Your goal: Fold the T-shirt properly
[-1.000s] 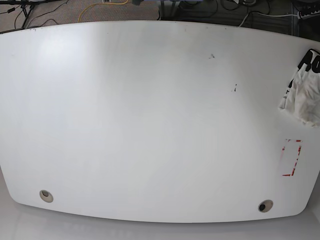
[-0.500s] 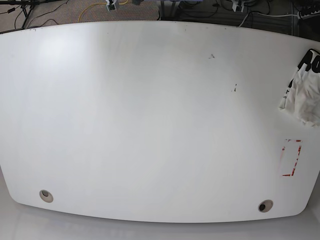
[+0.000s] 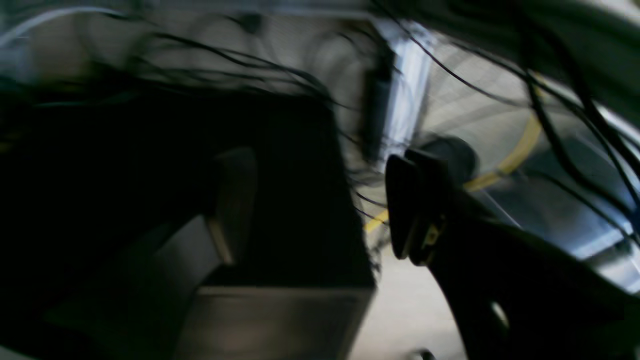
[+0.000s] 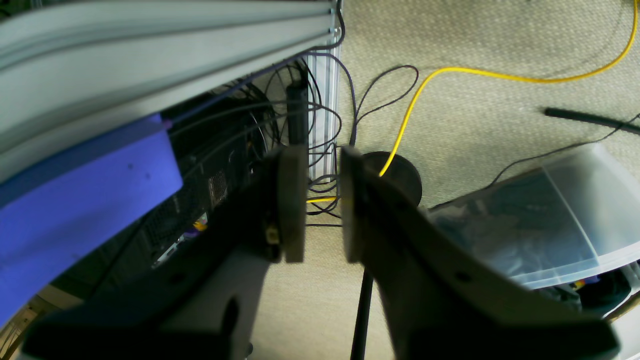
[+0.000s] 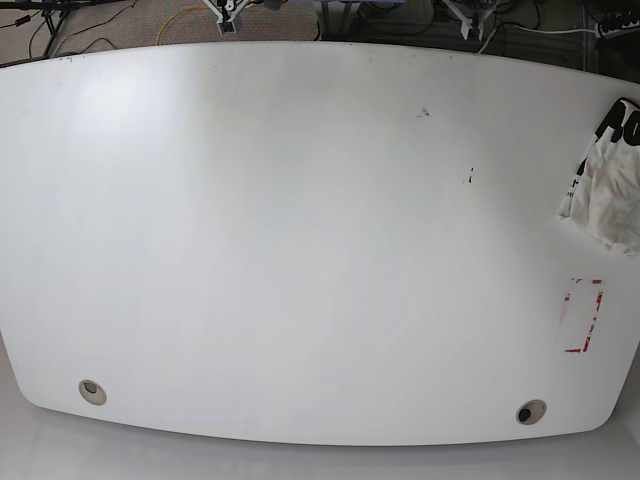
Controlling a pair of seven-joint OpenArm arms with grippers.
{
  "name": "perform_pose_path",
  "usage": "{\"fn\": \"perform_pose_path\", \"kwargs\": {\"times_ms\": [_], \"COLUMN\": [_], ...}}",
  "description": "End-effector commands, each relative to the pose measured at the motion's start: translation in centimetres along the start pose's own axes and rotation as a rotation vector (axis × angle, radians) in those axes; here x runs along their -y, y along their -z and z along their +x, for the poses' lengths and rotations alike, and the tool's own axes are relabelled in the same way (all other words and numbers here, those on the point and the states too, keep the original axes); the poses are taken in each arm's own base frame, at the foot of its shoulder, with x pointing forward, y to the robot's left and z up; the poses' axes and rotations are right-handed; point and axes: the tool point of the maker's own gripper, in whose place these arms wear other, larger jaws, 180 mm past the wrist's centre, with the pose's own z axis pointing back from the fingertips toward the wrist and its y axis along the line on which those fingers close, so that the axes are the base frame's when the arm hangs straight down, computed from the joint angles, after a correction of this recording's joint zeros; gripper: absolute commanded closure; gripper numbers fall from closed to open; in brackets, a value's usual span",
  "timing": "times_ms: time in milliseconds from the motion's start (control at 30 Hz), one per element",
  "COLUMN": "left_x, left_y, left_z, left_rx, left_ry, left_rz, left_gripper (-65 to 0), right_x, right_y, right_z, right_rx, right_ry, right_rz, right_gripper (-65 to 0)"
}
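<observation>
The T-shirt (image 5: 610,180), cream with black lettering, lies crumpled at the table's far right edge, partly cut off by the frame. Neither wrist view shows it. Only the tips of both grippers show in the base view, beyond the table's far edge: the right gripper (image 5: 228,12) at top left, the left gripper (image 5: 470,18) at top right, both far from the shirt. In the right wrist view the right gripper (image 4: 317,210) hangs over carpet, its fingers a narrow gap apart with nothing between. The blurred left wrist view shows the left gripper (image 3: 320,210) about half open and empty.
The white table (image 5: 300,250) has a red-taped rectangle (image 5: 583,315) near the right front and two cable holes (image 5: 92,391) (image 5: 530,411) along the front edge. Behind the table are a yellow cable (image 4: 450,72), a clear plastic bin (image 4: 540,220) and an aluminium frame (image 4: 150,30).
Both gripper tips have come into the base view at the table's far edge. The T-shirt has not moved.
</observation>
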Motion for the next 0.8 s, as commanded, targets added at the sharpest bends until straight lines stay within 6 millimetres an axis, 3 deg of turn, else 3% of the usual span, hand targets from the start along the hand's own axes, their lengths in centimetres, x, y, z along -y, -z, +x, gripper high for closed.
{"fn": "perform_pose_path", "kwargs": {"times_ms": [0, 467, 767], "left_x": [-0.3, 0.4, 0.5], "left_y": [-0.1, 0.0, 0.0], "left_z": [-0.8, -0.8, -0.7], "left_rx": [-0.012, -0.013, -0.010], "left_ry": [0.001, -0.001, -0.001], "left_rz": [0.003, -0.003, -0.005], "left_gripper": [-35.7, -35.7, -35.7], "right_x": [-0.4, -2.6, -2.8], "right_y": [0.0, 0.6, 0.8], "right_z": [-0.6, -0.7, 0.1], "right_rx": [-0.006, -0.006, 0.007], "right_ry": [0.009, 0.024, 0.021], "right_rz": [0.011, 0.045, 0.049], "right_gripper": [-11.7, -11.7, -11.7]}}
